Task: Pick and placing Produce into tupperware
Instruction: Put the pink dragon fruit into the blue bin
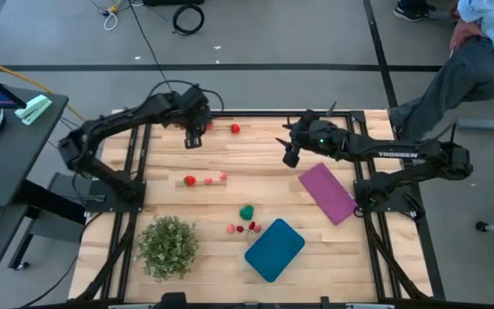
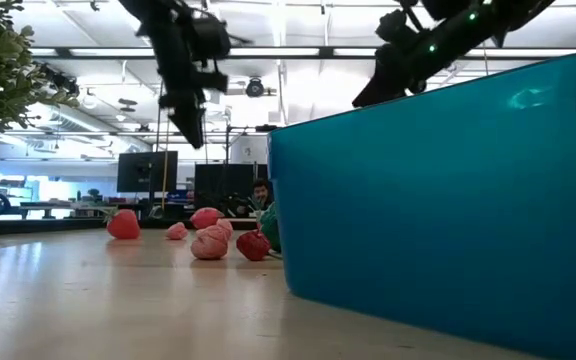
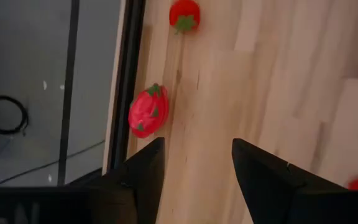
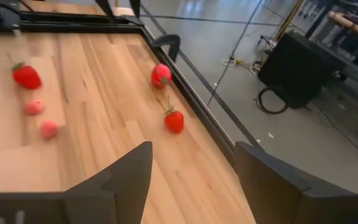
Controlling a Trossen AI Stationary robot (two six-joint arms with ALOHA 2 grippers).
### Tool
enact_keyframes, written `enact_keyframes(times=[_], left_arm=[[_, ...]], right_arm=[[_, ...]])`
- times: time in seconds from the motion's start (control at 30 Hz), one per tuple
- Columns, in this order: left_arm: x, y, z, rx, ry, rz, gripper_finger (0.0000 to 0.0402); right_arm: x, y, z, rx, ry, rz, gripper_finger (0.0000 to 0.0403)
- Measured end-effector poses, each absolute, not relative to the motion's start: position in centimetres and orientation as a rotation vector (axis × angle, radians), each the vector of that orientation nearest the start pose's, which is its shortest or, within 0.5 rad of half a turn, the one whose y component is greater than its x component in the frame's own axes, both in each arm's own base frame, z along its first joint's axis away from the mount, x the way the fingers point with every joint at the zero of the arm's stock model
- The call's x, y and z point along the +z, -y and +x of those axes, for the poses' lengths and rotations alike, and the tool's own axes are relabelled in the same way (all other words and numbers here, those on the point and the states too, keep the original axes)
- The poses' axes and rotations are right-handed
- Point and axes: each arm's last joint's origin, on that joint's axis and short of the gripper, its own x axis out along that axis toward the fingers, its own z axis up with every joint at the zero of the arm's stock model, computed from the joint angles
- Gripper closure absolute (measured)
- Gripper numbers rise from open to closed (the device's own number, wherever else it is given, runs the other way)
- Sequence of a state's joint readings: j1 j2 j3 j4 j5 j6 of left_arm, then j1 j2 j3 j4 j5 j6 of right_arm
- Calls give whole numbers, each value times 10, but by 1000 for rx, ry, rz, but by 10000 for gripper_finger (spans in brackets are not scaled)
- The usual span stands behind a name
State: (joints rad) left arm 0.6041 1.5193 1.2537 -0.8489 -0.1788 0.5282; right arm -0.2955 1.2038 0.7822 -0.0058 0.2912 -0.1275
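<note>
The teal tupperware [image 1: 274,249] sits near the table's near edge and fills the right half of the low view [image 2: 438,190]. Small produce lies scattered on the wood. A red piece [image 1: 235,129] and another red one [image 3: 148,111] rest by the far edge. A red piece [image 1: 190,180] with two pink ones lies mid-table. A green piece [image 1: 246,211] and red and pink pieces [image 1: 241,228] lie beside the container. My left gripper [image 1: 194,137] [image 3: 197,146] hovers open above the far edge, close to the red piece there. My right gripper [image 1: 292,154] [image 4: 194,149] hovers open above the table's far right part.
A flat purple rectangle [image 1: 328,192] lies to the right of the middle, under my right arm. A bushy green plant clump [image 1: 168,246] stands at the near left. The table's black frame [image 3: 126,81] runs along the far edge. A person [image 1: 478,51] sits beyond the far right corner.
</note>
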Motion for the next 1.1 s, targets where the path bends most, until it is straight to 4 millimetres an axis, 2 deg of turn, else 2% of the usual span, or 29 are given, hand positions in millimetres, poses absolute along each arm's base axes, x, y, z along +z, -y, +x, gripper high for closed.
enact_keyframes(times=[0.17, 0.43, 0.6, 0.83, 1.1], left_arm=[[254, -180, 259, 426, -1273, 110, 207], [235, -185, 272, 329, -1324, 210, 218], [226, -200, 267, 327, -1356, 224, 210], [218, -229, 251, 404, -1371, 167, 176], [207, -241, 252, 376, -1370, 182, 152]], right_arm=[[263, 92, 244, -579, -483, -113, 174], [266, 93, 242, -587, -473, -108, 182], [266, 93, 241, -588, -470, -108, 185], [268, 92, 241, -588, -465, -110, 186], [271, 94, 242, -595, -430, -121, 186]])
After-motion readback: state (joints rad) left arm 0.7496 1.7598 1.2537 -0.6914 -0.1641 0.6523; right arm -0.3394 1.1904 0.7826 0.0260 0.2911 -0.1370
